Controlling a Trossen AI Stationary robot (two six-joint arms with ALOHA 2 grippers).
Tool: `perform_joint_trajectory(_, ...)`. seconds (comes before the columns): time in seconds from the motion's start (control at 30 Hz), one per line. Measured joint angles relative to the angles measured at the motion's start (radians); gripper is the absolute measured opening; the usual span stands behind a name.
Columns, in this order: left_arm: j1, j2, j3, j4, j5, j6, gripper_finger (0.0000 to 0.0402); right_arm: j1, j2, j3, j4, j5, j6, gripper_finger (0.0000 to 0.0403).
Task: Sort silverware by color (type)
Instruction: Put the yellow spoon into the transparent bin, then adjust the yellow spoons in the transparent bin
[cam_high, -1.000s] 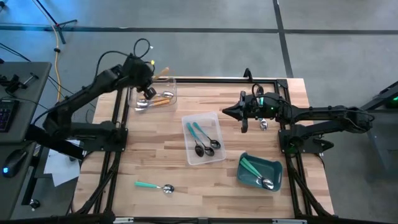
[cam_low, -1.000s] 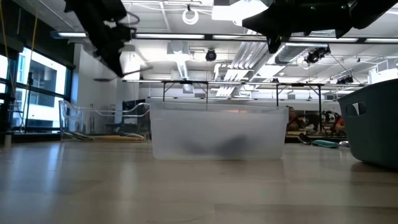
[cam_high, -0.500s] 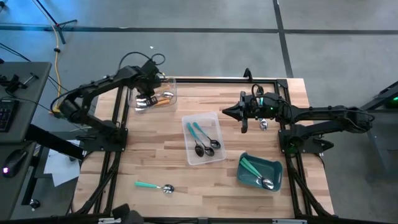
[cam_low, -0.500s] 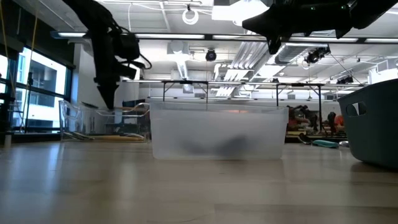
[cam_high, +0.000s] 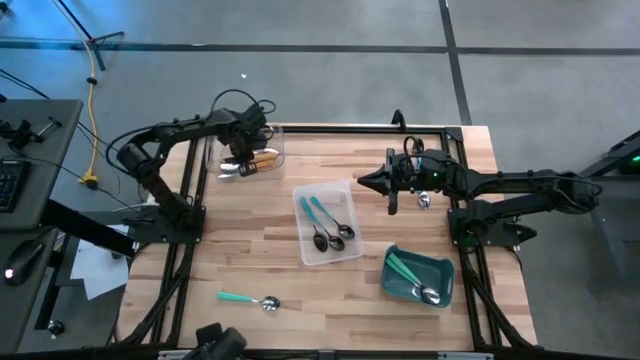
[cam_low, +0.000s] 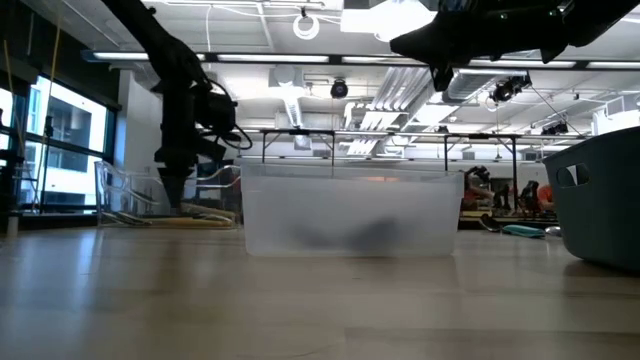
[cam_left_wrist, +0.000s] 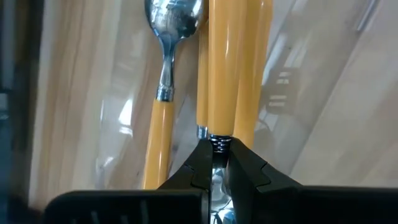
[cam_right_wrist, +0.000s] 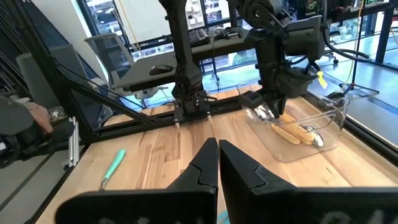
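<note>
Left wrist view: fingers (cam_left_wrist: 214, 163) apparently pinch orange spoon (cam_left_wrist: 233, 62).

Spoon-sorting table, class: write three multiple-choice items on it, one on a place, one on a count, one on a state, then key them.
1. Where does the loose green-handled spoon lie?
A. on the bare table, near edge
B. in the teal bin
C. in the middle tray

2. How many spoons are in the middle clear tray?
A. none
B. three
C. five

3. How is the left gripper?
A. wide open above the bin
B. shut on an orange-handled spoon
C. parked off the table

Key: 1 A, it lies alone on the wood. 2 B, three bowls show. 3 B, the left wrist view shows the orange-handled spoon pinched over the far tray.
</note>
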Motion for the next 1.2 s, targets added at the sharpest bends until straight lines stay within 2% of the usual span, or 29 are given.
perform_joint_trajectory(0.47, -0.001, 0.088, 0.002, 0.017, 0.002, 0.028, 0.0014, 0.000, 0.000, 0.000, -0.009, 0.000, 0.000, 0.0000)
perform_joint_trajectory(1.2, -0.008, 0.088, 0.000, 0.004, -0.005, 0.042, 0.0110, 0.000, 0.000, 0.000, -0.010, 0.000, 0.010, 0.0000)
